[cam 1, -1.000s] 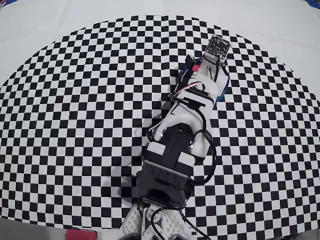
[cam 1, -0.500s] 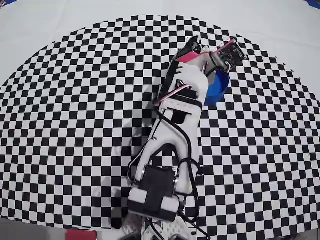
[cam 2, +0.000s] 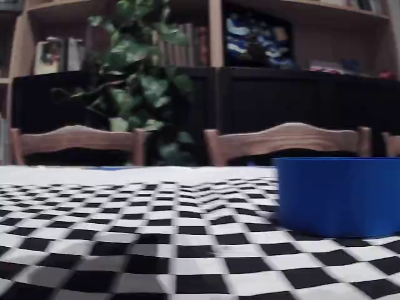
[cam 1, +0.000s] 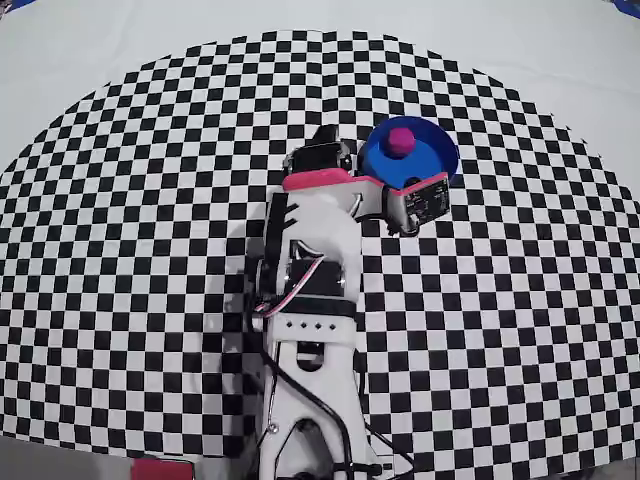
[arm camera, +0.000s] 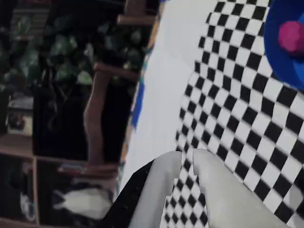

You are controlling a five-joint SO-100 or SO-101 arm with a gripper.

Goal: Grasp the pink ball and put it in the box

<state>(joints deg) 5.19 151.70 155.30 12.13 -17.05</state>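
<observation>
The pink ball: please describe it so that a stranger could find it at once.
On the black-and-white checkered cloth stands a round blue box, beside the white arm. The pink ball lies inside it, the only small magenta sphere; the arm's pink part is flat.

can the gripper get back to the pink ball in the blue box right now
Probably yes. The pink ball lies uncovered in the open-topped box, and the gripper, empty and nearly closed, is close beside it with nothing between.
</observation>
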